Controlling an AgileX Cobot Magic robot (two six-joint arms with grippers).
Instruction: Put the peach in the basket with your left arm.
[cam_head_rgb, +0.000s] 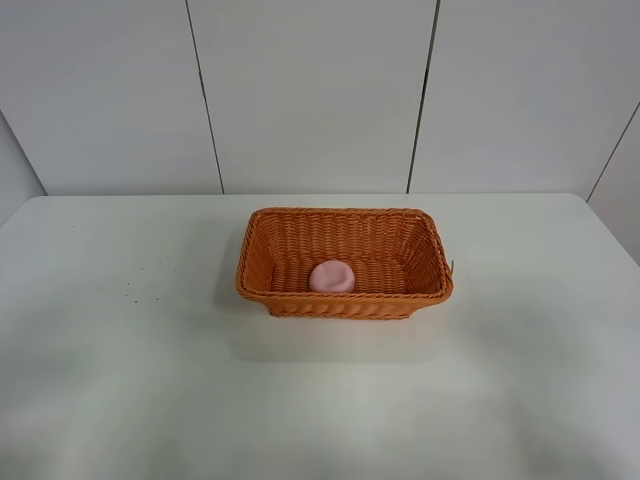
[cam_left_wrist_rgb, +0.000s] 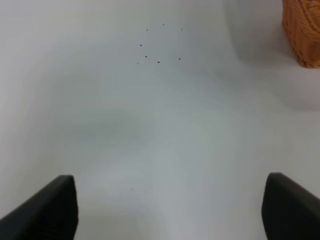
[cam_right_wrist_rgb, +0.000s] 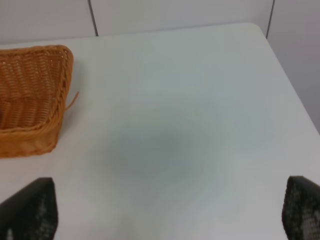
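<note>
The pale pink peach (cam_head_rgb: 331, 277) lies inside the orange woven basket (cam_head_rgb: 262, 255), on its floor near the front wall. The basket stands in the middle of the white table. Neither arm shows in the high view. In the left wrist view my left gripper (cam_left_wrist_rgb: 170, 210) is open and empty over bare table, with a corner of the basket (cam_left_wrist_rgb: 303, 31) far off to one side. In the right wrist view my right gripper (cam_right_wrist_rgb: 167, 212) is open and empty, with the basket's end (cam_right_wrist_rgb: 31, 97) well apart from it.
The white table (cam_head_rgb: 120, 350) has a few tiny dark specks (cam_left_wrist_rgb: 158, 62) on its surface to the left of the basket. A panelled white wall (cam_head_rgb: 310, 90) stands behind the table's far edge. The table's right edge (cam_right_wrist_rgb: 287, 85) shows in the right wrist view.
</note>
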